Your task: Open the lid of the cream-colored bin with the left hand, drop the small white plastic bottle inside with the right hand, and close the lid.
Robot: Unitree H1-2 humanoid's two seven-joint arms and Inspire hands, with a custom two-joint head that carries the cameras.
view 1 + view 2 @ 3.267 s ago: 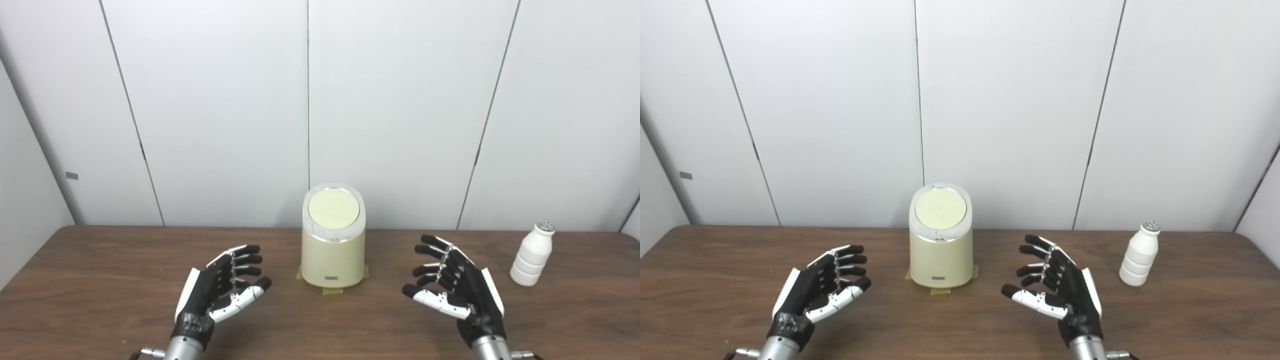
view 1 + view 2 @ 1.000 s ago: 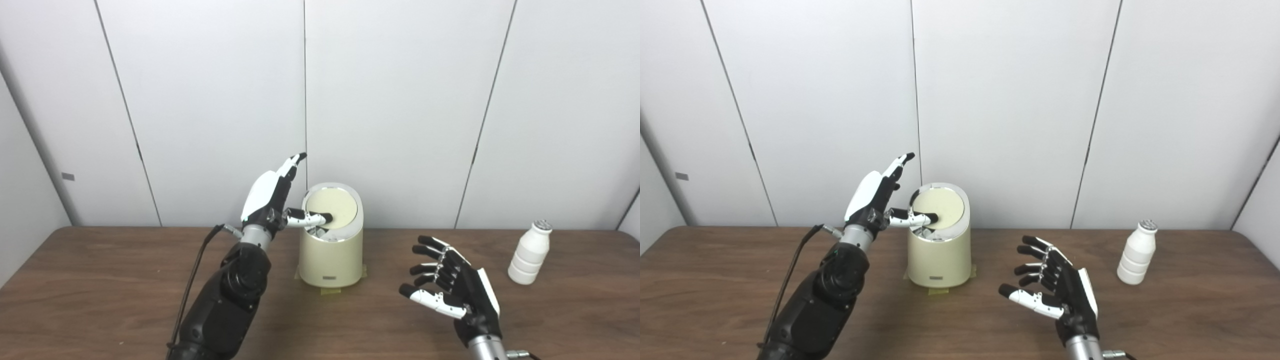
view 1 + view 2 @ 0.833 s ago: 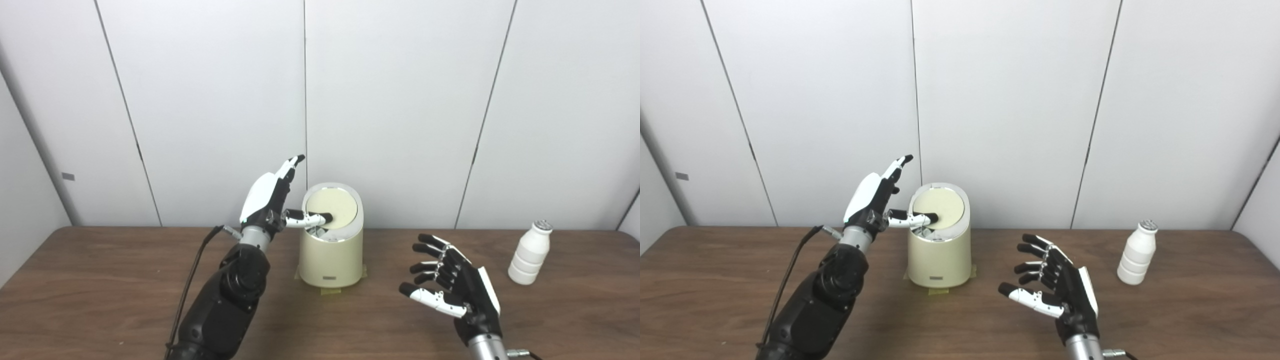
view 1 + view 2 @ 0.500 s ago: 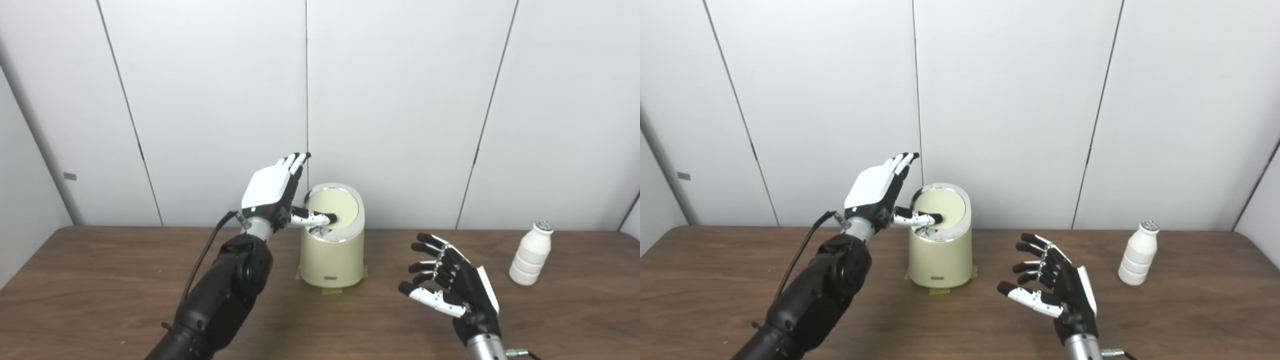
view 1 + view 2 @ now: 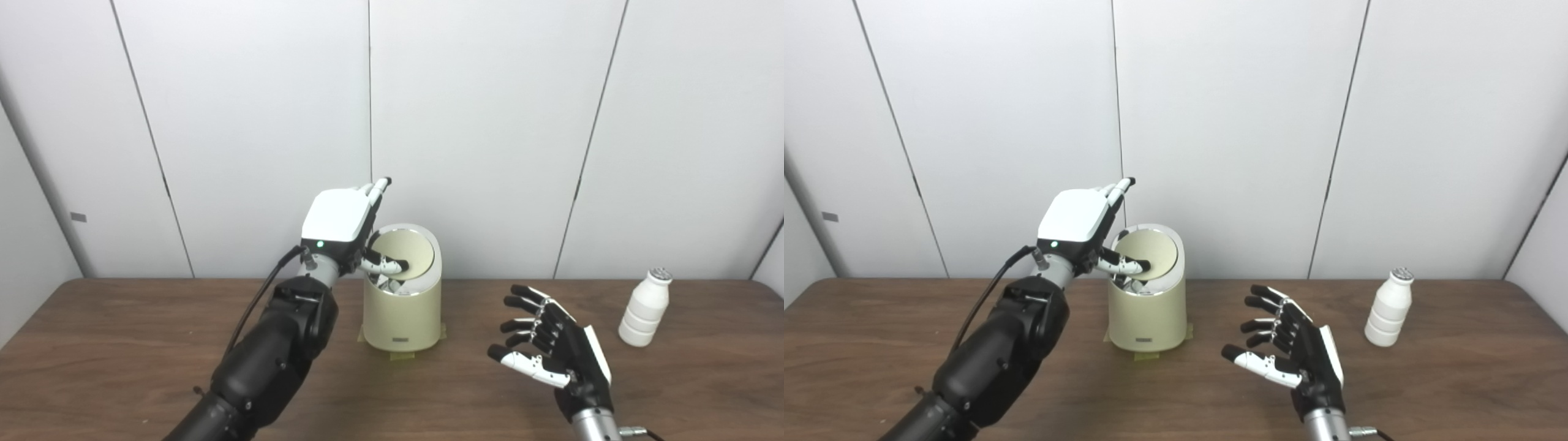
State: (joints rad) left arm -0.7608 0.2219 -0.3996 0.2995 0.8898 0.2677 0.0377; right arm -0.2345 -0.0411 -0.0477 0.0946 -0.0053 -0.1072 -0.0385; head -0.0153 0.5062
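bright even light | soft shadows | slightly soft focus | no glare

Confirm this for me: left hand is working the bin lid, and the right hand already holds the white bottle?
Not quite. The left hand is at the bin lid, but the right hand is open and empty. The left eye view shows the white bottle standing apart on the table.

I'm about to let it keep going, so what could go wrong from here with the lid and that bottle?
The left hand has only its thumb on the partly tilted lid; it may slip and let the lid drop back.

The bin seems held only by tape at its base, so a hard push might tip it.

The bottle stands beyond the open right hand, near the table edge, and could get knocked over.
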